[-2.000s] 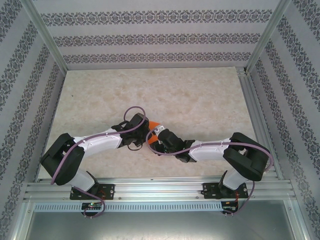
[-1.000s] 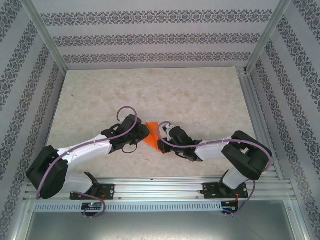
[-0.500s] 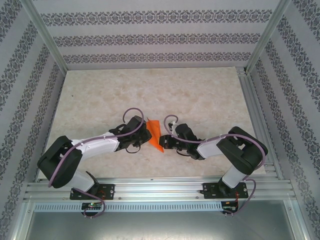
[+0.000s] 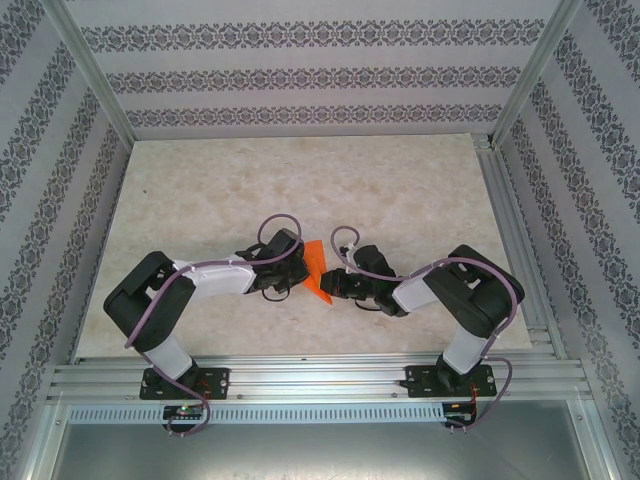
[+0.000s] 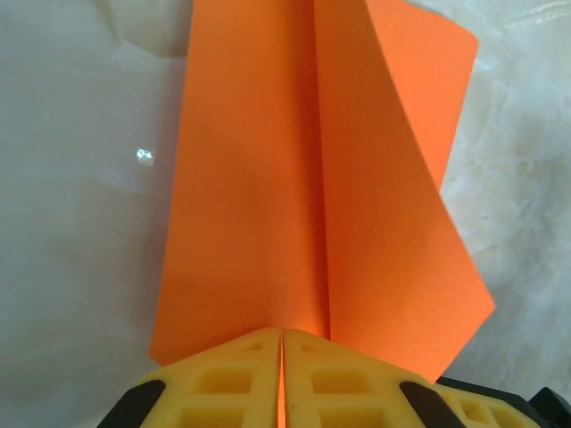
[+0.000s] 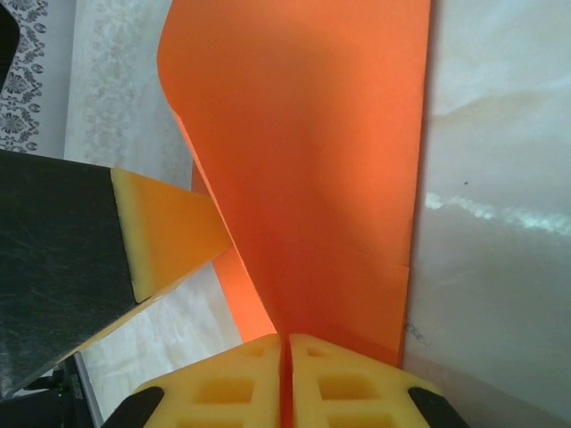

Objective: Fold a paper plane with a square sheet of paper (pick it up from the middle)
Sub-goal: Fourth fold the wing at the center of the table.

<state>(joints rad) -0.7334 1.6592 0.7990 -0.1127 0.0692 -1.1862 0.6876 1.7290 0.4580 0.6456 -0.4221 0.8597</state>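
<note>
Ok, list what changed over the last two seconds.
Both arms' elbows drew in toward the middle, the right forearm turning more sideways. The paper, mostly hidden two seconds ago, now shows more. It stayed in the same spot on the table, between the left gripper and right gripper, both shut on it.

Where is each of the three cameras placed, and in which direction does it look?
Top external: fixed above and behind the bases, looking down on the table; left arm and right arm meet at the orange paper.
Left wrist: on the left wrist, looking along its yellow fingers at the orange paper; left jaws shut on it.
Right wrist: on the right wrist, looking along its yellow fingers; right jaws shut on the orange paper.
Shared: all three see the orange paper.
</note>
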